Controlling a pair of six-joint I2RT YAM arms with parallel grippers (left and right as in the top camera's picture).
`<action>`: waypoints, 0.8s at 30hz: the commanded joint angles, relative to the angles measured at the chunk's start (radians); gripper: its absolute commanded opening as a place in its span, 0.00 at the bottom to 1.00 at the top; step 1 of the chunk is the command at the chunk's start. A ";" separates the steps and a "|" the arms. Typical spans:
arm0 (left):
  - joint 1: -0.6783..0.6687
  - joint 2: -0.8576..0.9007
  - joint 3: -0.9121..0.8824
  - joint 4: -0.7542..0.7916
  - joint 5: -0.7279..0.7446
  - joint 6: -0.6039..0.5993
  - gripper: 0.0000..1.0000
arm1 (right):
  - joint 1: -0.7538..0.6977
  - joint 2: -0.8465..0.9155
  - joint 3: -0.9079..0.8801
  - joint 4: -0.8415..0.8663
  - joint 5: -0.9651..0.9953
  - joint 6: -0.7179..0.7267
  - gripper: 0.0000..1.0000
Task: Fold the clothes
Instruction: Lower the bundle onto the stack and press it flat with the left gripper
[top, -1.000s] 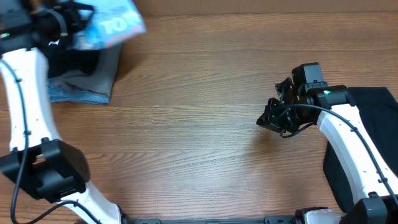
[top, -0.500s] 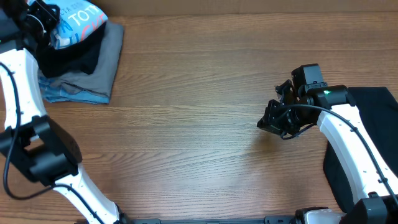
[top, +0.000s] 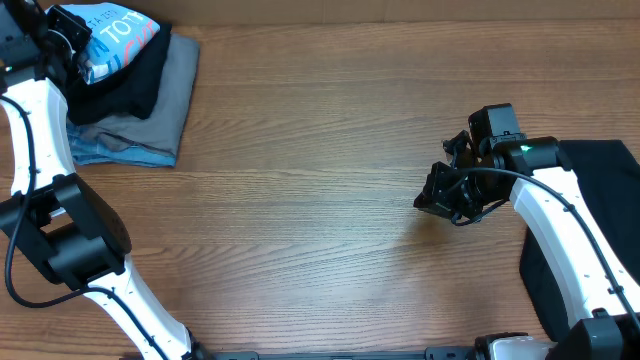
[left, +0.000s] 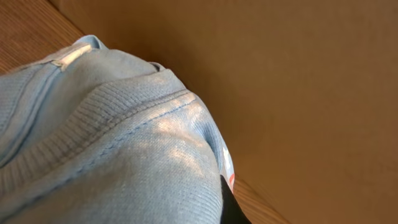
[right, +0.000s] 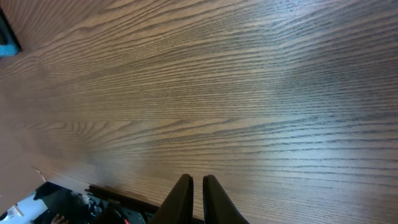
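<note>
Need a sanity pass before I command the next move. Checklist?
1. The blue T-shirt is over the pile: ok.
2. Left pincer shut on the T-shirt: ok.
3. T-shirt set down square: not yet, still held.
4. Right pincer shut, empty, above bare table: ok.
5. Black garment at the right edge lying flat: cannot tell, partly covered.

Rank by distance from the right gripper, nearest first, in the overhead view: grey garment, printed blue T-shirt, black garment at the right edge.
From the right gripper:
1. black garment, at the right edge.
2. grey garment, in the left stack.
3. printed blue T-shirt, in the far-left corner.
</note>
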 joint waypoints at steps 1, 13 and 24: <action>-0.003 -0.004 0.023 0.036 -0.025 -0.019 0.04 | -0.003 -0.011 0.025 0.003 0.001 0.000 0.10; -0.035 0.004 0.023 0.075 -0.010 -0.076 0.04 | -0.003 -0.011 0.025 0.002 0.001 0.001 0.10; -0.048 0.007 0.023 0.019 -0.058 0.022 0.34 | -0.003 -0.011 0.024 0.002 0.001 0.000 0.10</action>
